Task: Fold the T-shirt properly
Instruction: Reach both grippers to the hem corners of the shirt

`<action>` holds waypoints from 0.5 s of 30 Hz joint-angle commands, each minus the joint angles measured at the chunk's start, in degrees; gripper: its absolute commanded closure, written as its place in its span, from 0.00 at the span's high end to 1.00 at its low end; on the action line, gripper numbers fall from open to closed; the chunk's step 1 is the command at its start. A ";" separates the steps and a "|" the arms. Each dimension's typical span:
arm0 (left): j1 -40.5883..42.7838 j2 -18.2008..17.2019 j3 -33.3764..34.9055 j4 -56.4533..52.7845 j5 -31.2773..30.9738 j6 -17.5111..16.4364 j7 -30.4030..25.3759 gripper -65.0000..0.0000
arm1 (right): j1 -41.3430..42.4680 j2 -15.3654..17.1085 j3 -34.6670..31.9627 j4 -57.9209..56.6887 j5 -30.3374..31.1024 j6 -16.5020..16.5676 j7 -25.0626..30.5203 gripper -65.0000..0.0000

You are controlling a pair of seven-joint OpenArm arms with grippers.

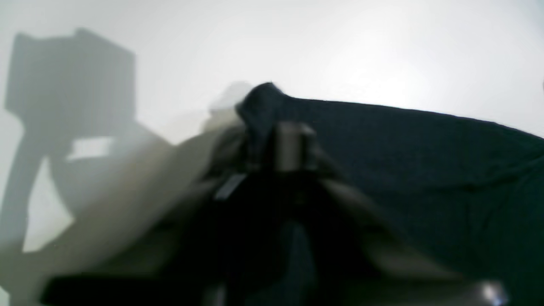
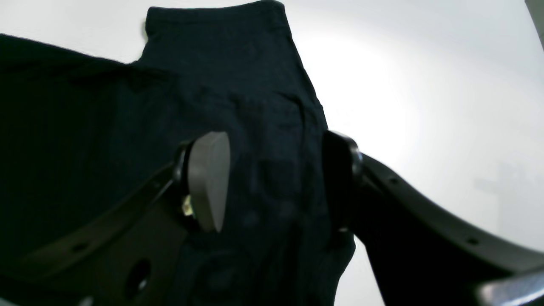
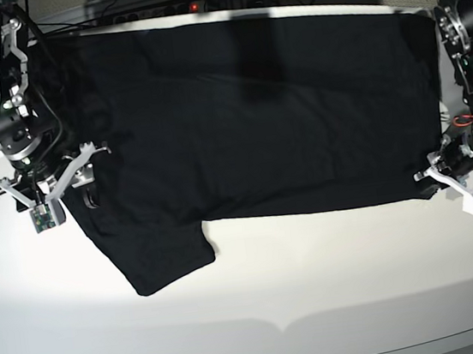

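The black T-shirt (image 3: 255, 114) lies spread flat on the white table, plain side up, with one sleeve (image 3: 165, 259) toward the front left. In the base view my left gripper (image 3: 434, 180) is at the shirt's front right corner, shut on the T-shirt's edge. The left wrist view is blurred and shows that gripper (image 1: 289, 144) closed with black cloth (image 1: 425, 170) bunched at its tips. My right gripper (image 3: 89, 173) stands open at the shirt's left edge. In the right wrist view its jaws (image 2: 276, 178) straddle a strip of the black cloth (image 2: 233, 85), grey pad (image 2: 208, 182) to one side.
The white table (image 3: 319, 288) extends in front of the shirt to a curved front edge (image 3: 280, 323). Cables and a power strip (image 3: 198, 0) run behind the table's far edge. Both arm bodies stand at the table's left (image 3: 2, 93) and right (image 3: 471, 44) sides.
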 commanded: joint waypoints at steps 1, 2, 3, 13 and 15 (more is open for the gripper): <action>0.17 0.11 0.20 -0.44 3.21 0.80 3.04 0.00 | 1.42 0.85 0.33 -0.02 0.35 0.90 1.49 0.53; 0.15 0.11 0.20 -0.44 2.82 0.80 2.34 0.00 | 2.32 0.87 0.33 -1.18 0.35 2.05 1.62 0.53; 0.15 0.13 0.20 -0.44 2.32 0.80 1.97 0.00 | 3.52 0.92 0.17 -2.64 0.55 3.06 1.73 0.53; 0.15 1.05 0.20 -0.44 1.73 0.80 -0.31 0.00 | 25.86 5.42 -7.72 -31.04 5.44 3.85 -0.20 0.53; 0.17 1.51 0.20 -0.44 1.70 0.80 -0.98 0.00 | 31.30 5.95 -9.75 -37.73 7.23 4.66 -1.31 0.53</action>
